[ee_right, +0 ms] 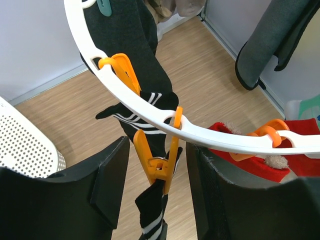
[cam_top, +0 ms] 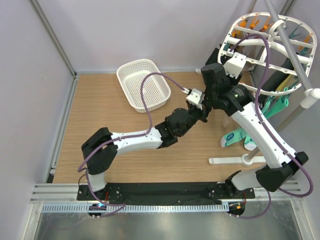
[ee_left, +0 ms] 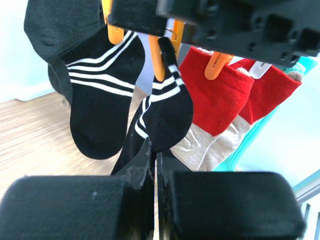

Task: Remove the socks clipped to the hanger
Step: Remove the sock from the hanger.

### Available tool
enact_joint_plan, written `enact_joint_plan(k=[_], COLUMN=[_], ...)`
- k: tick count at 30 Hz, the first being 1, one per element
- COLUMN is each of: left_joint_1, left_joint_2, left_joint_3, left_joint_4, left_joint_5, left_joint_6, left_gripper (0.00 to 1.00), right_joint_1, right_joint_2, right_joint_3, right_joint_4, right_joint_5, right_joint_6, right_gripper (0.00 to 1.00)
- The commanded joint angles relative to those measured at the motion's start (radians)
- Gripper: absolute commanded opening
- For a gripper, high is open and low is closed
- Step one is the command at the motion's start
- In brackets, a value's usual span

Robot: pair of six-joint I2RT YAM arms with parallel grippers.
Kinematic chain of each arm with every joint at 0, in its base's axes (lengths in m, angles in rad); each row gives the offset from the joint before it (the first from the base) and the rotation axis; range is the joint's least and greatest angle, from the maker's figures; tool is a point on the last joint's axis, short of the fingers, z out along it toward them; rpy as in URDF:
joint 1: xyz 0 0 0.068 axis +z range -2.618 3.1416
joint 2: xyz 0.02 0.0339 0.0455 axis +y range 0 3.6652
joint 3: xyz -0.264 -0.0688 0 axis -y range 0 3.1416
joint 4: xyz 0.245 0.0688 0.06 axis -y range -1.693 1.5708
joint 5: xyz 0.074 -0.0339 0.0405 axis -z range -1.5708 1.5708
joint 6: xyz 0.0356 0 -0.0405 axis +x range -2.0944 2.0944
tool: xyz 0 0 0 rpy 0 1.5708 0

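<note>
Socks (ee_left: 97, 110) black-striped and red-beige on orange pegs (ee_right: 155, 167), left pincer (ee_left: 154, 167) pinching a black sock (ee_left: 165, 120), right pincer (ee_right: 157, 187) spread.

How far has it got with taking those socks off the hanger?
Nothing looks done: no sock shows in the basket. In hand: the left tool pinches a striped sock while the right tool straddles its orange peg. Left: that sock, its striped twin, the red socks and others on the hanger.
</note>
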Motion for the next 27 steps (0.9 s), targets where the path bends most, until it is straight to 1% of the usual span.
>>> enact_joint_plan(k=[1, 4, 6, 9, 10, 12, 13, 15, 16, 17, 19, 23, 26, 27], left_joint_1=[-0.015, -0.021, -0.023, -0.024, -0.024, -0.024, -0.024, -0.024, -0.024, -0.024, -0.024, -0.024, -0.020, -0.018], left_joint_2=[-0.005, 0.001, 0.001, 0.000, 0.000, -0.003, -0.005, -0.007, -0.007, -0.008, -0.011, -0.017, -0.039, -0.045], left_joint_3=[0.020, 0.024, 0.021, 0.015, 0.014, 0.009, 0.009, 0.009, 0.008, 0.008, 0.001, -0.005, -0.006, -0.011], left_joint_4=[0.062, 0.063, 0.065, 0.075, 0.079, 0.083, 0.083, 0.083, 0.083, 0.083, 0.083, 0.065, -0.018, -0.080], left_joint_5=[-0.059, -0.080, -0.087, -0.090, -0.090, -0.093, -0.093, -0.093, -0.096, -0.099, -0.107, -0.126, -0.154, -0.159], left_joint_6=[0.033, 0.041, 0.039, 0.039, 0.039, 0.039, 0.041, 0.041, 0.042, 0.044, 0.044, 0.036, 0.027, 0.021], left_gripper=[0.00, 0.00, 0.00, 0.00, 0.00, 0.00, 0.00, 0.00, 0.00, 0.00, 0.00, 0.00, 0.00, 0.00], right_joint_1=[-0.003, -0.001, 0.000, -0.001, 0.000, 0.000, 0.000, 0.000, 0.000, 0.000, 0.000, 0.000, -0.001, -0.001], right_joint_2=[0.011, 0.011, 0.011, 0.009, 0.008, 0.011, 0.008, -0.004, -0.012, -0.018, -0.040, -0.070, -0.090, -0.096], right_joint_3=[0.016, 0.014, 0.016, 0.016, 0.011, 0.014, 0.014, 0.004, -0.003, -0.004, -0.015, -0.044, -0.062, -0.072], right_joint_4=[0.042, 0.040, 0.040, 0.049, 0.057, 0.062, 0.062, 0.066, 0.069, 0.078, 0.089, 0.135, 0.137, 0.138], right_joint_5=[0.055, 0.072, 0.076, 0.092, 0.092, 0.095, 0.093, 0.089, 0.087, 0.076, 0.063, 0.018, -0.026, -0.040], right_joint_6=[0.018, 0.034, 0.044, 0.055, 0.051, 0.046, 0.046, 0.044, 0.041, 0.038, 0.034, 0.014, 0.015, 0.015], right_gripper=[0.56, 0.58, 0.57, 0.51, 0.45, 0.39, 0.32, 0.27, 0.22, 0.13, 0.01, 0.01, 0.01, 0.01])
